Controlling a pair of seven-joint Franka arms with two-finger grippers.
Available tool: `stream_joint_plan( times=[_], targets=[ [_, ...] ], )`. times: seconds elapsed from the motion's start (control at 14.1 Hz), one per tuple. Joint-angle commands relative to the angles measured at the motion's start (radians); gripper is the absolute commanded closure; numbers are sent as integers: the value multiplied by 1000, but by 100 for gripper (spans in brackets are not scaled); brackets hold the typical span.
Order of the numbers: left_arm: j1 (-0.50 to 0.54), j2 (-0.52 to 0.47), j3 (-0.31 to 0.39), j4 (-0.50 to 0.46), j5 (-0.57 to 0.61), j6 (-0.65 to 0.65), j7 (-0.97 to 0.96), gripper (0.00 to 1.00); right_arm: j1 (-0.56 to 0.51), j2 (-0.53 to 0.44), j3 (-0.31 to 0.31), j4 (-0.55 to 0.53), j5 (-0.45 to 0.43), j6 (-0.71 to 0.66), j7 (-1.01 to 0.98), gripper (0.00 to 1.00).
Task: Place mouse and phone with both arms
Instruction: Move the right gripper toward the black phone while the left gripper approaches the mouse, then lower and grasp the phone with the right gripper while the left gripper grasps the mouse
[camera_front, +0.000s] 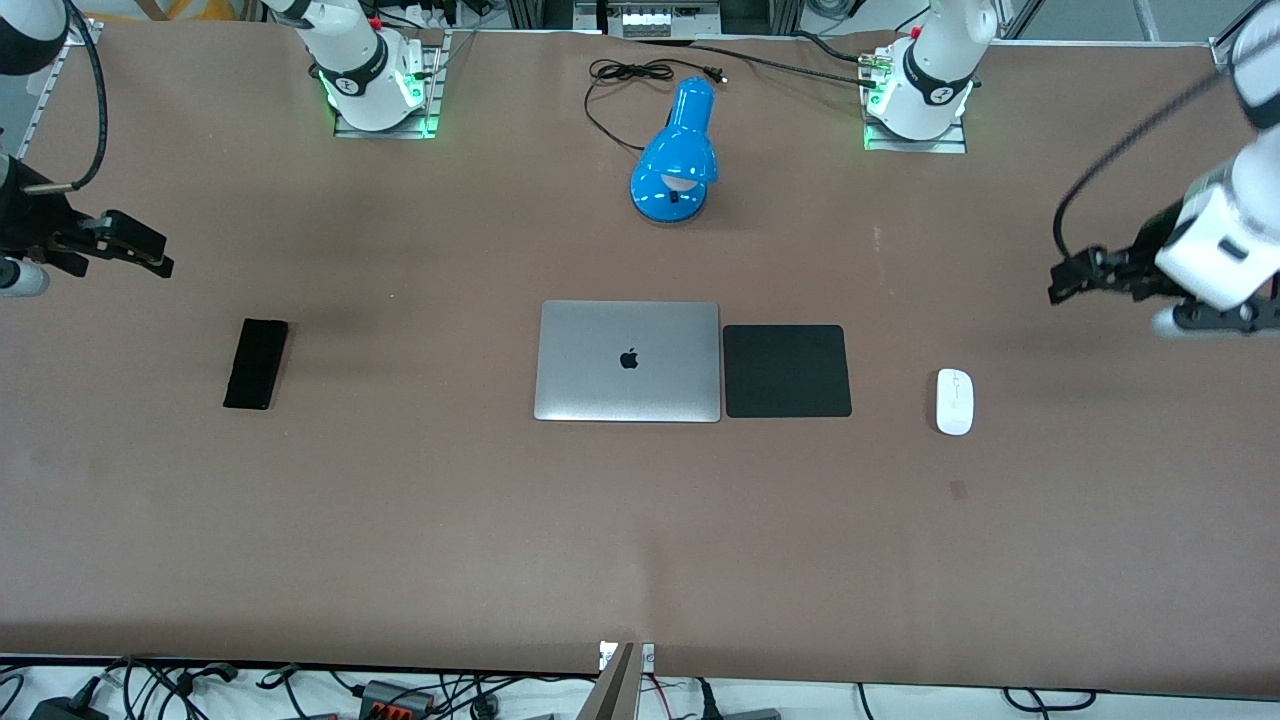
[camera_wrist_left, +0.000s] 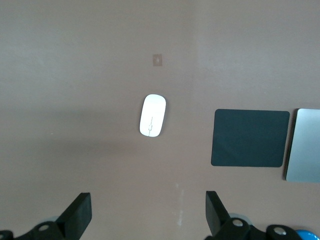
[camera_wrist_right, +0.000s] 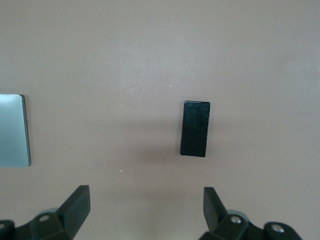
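Observation:
The white mouse (camera_front: 954, 401) lies on the brown table toward the left arm's end, beside the black mouse pad (camera_front: 786, 370); it also shows in the left wrist view (camera_wrist_left: 153, 115). The black phone (camera_front: 256, 363) lies toward the right arm's end and shows in the right wrist view (camera_wrist_right: 195, 128). My left gripper (camera_front: 1068, 279) (camera_wrist_left: 148, 212) is open and empty, up in the air over bare table beside the mouse. My right gripper (camera_front: 145, 250) (camera_wrist_right: 146, 207) is open and empty, up over bare table beside the phone.
A closed silver laptop (camera_front: 628, 361) lies mid-table next to the mouse pad. A blue desk lamp (camera_front: 678, 160) with a black cable lies farther from the camera, between the arm bases. The table's edge runs along the bottom of the front view.

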Motion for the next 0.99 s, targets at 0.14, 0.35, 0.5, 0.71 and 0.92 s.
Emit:
stream_joint_plan(
  times=[0.14, 0.35, 0.5, 0.71, 0.92],
  targets=[
    [16, 156, -3, 32, -6, 118, 25, 0, -28, 89, 10, -41, -17, 78, 2, 0],
    [10, 236, -6, -5, 37, 213, 52, 0, -44, 127, 10, -125, -49, 201, 6, 0],
    [4, 243, -15, -86, 59, 310, 52, 0, -61, 167, 10, -186, -66, 305, 6, 0],
    [-7, 243, -18, -228, 92, 486, 53, 0, -93, 236, 10, -237, -66, 385, 0, 0],
    [-5, 288, -18, -287, 96, 586, 55, 0, -144, 337, 12, -239, -66, 462, -17, 0]
  ],
)
